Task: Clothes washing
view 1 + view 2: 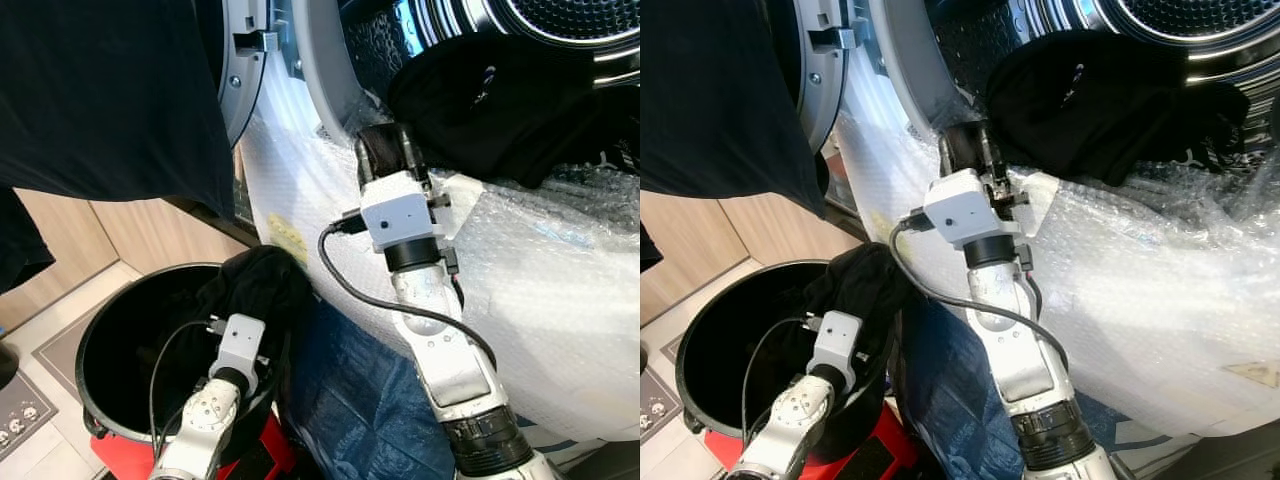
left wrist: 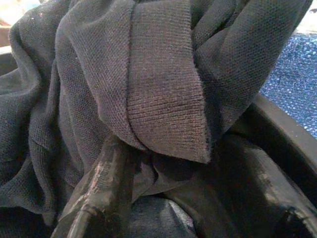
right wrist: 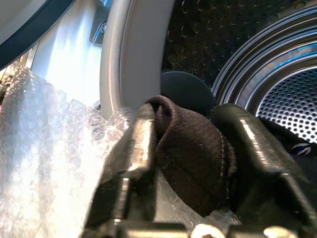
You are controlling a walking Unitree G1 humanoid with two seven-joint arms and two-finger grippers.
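A black bucket [image 1: 120,340] stands on the floor at the lower left with a dark knit garment [image 1: 260,280] heaped over its right rim. My left gripper [image 1: 252,305] reaches into that heap; the left wrist view has its fingers [image 2: 99,188] buried under the folds, closed on the cloth. My right gripper [image 1: 385,150] is raised at the lip of the washing machine drum [image 1: 570,20], shut on a small dark bundle of cloth [image 3: 193,153]. Another black garment [image 1: 490,100] hangs out of the drum mouth just to its right.
Bubble wrap [image 1: 540,290] covers the machine's front below the opening. The round door [image 1: 245,80] stands open to the left. A large dark cloth [image 1: 110,90] hangs at the upper left. Blue fabric [image 1: 350,390] lies between bucket and machine, and something red [image 1: 120,460] sits under the bucket.
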